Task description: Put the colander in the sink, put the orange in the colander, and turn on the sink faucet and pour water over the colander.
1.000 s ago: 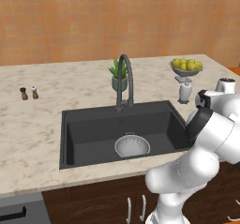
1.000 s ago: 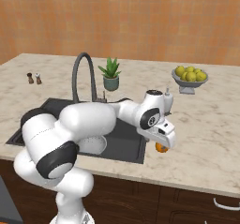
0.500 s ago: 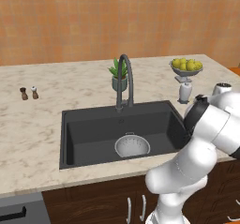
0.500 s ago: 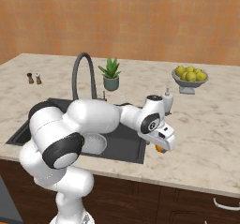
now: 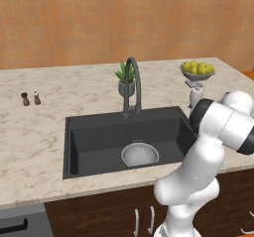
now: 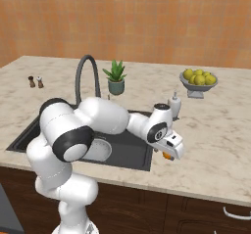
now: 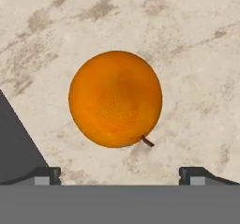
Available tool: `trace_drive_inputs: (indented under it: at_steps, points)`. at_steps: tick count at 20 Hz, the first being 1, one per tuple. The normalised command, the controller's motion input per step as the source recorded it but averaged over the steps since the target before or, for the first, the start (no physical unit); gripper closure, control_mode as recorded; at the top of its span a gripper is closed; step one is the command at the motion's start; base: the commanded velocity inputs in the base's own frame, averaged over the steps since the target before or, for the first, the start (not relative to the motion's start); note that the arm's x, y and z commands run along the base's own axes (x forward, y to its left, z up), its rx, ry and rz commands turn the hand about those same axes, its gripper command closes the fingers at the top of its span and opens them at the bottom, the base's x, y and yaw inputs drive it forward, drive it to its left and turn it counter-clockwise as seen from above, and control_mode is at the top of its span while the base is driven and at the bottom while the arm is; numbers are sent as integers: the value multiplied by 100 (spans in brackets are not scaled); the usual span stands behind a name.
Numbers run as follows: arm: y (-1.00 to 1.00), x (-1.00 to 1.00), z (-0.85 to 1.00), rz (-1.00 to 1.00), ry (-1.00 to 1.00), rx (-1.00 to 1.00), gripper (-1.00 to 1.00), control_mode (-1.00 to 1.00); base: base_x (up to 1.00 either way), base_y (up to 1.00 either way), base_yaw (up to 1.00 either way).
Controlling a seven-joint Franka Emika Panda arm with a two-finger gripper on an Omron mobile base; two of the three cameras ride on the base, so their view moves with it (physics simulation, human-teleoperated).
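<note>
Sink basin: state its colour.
The sink is matte black, clearest in the left base view, where the pale colander sits inside it.

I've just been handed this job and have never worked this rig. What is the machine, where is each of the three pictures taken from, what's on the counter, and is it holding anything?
The machine is a white arm with a two-finger gripper, on a base at a kitchen counter. Two pictures come from cameras on the base, behind the arm to its left and right, so they show one scene from two sides. The third comes from a camera on the hand, looking along the fingers.

The colander already sits in the black sink, below the faucet. On the counter stand a potted plant, a bowl of yellow-green fruit, two small shakers and a white dispenser bottle.

The orange lies on the counter right of the sink. The gripper is open just above it and holds nothing.
</note>
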Motion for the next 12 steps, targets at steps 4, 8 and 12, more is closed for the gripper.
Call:
trace_drive_inputs:
  at_steps: [4,8,12]
  points:
    - [-16,21,-23,0,0,0,-100,-100,0,0,0]
    - [-9,20,-20,0,-3,0,-100,-100,0,0,0]
    - [-15,25,-18,0,-6,0,-100,-100,0,0,0]
